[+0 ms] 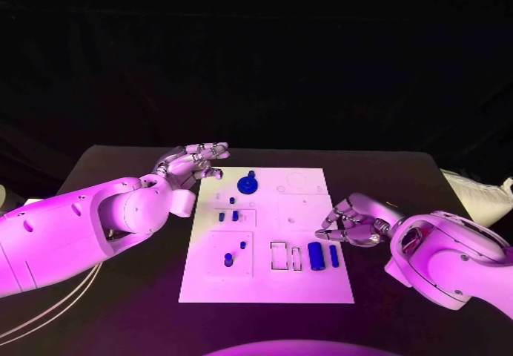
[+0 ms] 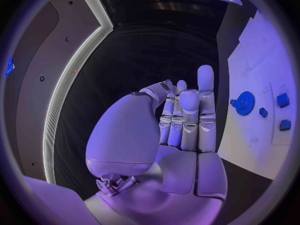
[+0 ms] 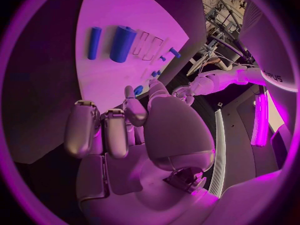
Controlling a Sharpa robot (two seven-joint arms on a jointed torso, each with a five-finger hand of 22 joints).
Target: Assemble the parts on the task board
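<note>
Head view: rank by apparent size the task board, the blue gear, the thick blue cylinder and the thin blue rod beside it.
1. task board
2. thick blue cylinder, blue gear: look too alike to rank
3. thin blue rod

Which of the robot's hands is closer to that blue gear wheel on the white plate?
Left. The left hand hovers just beside the blue gear at the task board's far edge. The right hand is at the board's opposite side, nearer the blue cylinders.

No legible text on the task board (image 1: 310, 222) or parts.
</note>
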